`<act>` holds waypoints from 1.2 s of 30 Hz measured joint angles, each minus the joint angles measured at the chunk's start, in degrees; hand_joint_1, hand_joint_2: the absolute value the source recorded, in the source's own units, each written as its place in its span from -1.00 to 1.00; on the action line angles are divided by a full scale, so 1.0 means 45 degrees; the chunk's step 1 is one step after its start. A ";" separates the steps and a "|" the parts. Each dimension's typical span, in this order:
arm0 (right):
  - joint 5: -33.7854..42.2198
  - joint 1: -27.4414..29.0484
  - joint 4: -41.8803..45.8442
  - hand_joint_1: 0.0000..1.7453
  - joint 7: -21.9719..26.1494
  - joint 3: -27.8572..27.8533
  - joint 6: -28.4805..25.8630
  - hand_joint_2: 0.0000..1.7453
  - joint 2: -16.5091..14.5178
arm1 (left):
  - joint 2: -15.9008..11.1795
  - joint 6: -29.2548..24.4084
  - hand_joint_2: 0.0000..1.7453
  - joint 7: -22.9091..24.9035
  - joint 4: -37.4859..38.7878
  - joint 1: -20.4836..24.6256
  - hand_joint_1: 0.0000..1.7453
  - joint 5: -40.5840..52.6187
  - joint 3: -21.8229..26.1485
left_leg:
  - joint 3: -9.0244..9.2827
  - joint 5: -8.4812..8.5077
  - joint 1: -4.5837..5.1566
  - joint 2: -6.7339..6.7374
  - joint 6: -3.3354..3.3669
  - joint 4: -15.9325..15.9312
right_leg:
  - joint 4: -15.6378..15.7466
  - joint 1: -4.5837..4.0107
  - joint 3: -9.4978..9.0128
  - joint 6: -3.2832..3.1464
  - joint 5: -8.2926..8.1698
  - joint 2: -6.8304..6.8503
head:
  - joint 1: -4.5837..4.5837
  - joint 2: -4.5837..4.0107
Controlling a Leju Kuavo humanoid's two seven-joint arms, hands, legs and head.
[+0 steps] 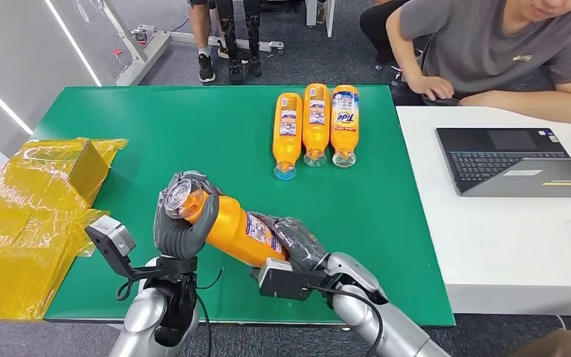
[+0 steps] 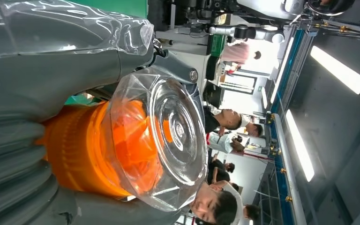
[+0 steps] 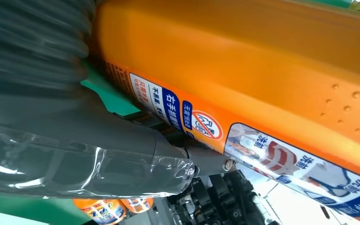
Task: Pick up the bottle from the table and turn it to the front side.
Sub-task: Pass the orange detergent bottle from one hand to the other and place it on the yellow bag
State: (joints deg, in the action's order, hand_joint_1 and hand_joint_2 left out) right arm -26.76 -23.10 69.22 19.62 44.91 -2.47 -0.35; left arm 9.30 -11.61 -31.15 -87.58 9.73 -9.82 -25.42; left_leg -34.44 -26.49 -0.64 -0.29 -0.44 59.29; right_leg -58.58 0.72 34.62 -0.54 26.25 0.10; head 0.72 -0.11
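Green matting covered the work table [image 1: 193,119], which filled the middle of the head view, and you had the orange detergent bottle [image 1: 238,230] lifted off it low in the frame, tilted cap end up between both hands. Your left hand [image 1: 182,223] was wrapped around the cap end, fingers closed over the clear cap [image 2: 168,136] and the orange neck beneath it; the left wrist view looked straight at that cap. Your right hand [image 1: 297,245] gripped the base end, fingers lying along the printed panel, which in the right wrist view carried small text and warning icons, so it read as the back label [image 3: 262,145]. Holding each end that way looked like a setup for rolling the bottle about its long axis, which the task needed. Three matching bottles [image 1: 316,126] lay side by side in the upper centre, caps toward you; the rightmost showed its Tide front, probably the facing to aim for. Crumpled yellow wrapping [image 1: 37,216] sat at the left edge. At upper right a person [image 1: 505,52] leaned on a white desk [image 1: 431,223] beside a laptop [image 1: 513,160].
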 joint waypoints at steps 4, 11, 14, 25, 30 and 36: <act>0.0267 0.0122 0.0241 0.89 0.0063 -0.0189 -0.0383 1.00 0.0004 | 0.0007 -0.0010 1.00 -0.0005 -0.0108 -0.0065 1.00 0.0025 0.0005 | -0.0002 0.0000 0.0000 -0.0002 0.0000 0.0000 | 0.0000 0.0000 -0.0001 0.0000 0.0000 0.0003 | 0.0000 0.0000; 0.1719 0.0519 0.0790 -1.00 0.0527 -0.0409 -0.1475 1.00 -0.0038 | 0.0089 -0.0245 1.00 0.0005 -0.0325 -0.0065 1.00 -0.0064 0.0000 | -0.0005 0.0000 0.0000 -0.0004 0.0000 -0.0001 | -0.0001 0.0000 -0.0002 0.0000 0.0000 0.0007 | -0.0001 0.0000; 0.2421 0.0549 0.1239 -1.00 0.0688 -0.0537 -0.1921 1.00 -0.0157 | 0.0023 -0.0490 1.00 0.0058 -0.0341 -0.0283 1.00 -0.0103 0.0066 | 0.0000 0.0000 -0.0001 0.0009 0.0000 -0.0002 | -0.0001 0.0002 0.0003 -0.0001 0.0000 -0.0005 | 0.0001 0.0000; 0.3212 0.0958 0.2783 -1.00 0.1208 -0.0929 -0.2677 1.00 -0.0340 | -0.0420 -0.0704 1.00 -0.0306 -0.0612 -0.0708 1.00 0.1135 0.0397 | 0.0000 0.0000 0.0000 0.0006 0.0000 -0.0002 | -0.0001 0.0001 0.0005 -0.0001 0.0002 -0.0003 | 0.0000 0.0000; 0.3217 0.1265 0.3256 -1.00 0.1345 -0.1127 -0.2781 1.00 -0.0340 | -0.0773 -0.1022 1.00 -0.0168 -0.0667 -0.0583 1.00 0.2151 0.0637 | 0.0003 0.0000 0.0000 0.0007 0.0000 -0.0001 | 0.0000 0.0001 0.0004 -0.0001 0.0001 -0.0004 | -0.0001 0.0000; 0.2907 0.2117 0.3947 -1.00 0.1588 -0.1445 -0.3033 1.00 -0.0335 | -0.1648 -0.2414 1.00 0.0523 -0.0736 -0.0237 1.00 0.6052 0.1521 | 0.0005 0.0001 -0.0005 0.0010 -0.0002 -0.0006 | -0.0005 0.0000 0.0008 -0.0004 0.0002 -0.0007 | 0.0004 0.0000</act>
State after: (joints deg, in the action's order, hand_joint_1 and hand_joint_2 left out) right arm -13.68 -13.58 86.98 26.76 38.41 -16.12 -1.86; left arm 1.88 -22.47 -28.79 -90.89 8.67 17.41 -18.58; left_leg -34.42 -26.48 -0.66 -0.25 -0.45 59.27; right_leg -58.61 0.72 34.65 -0.56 26.26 0.06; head 0.74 -0.11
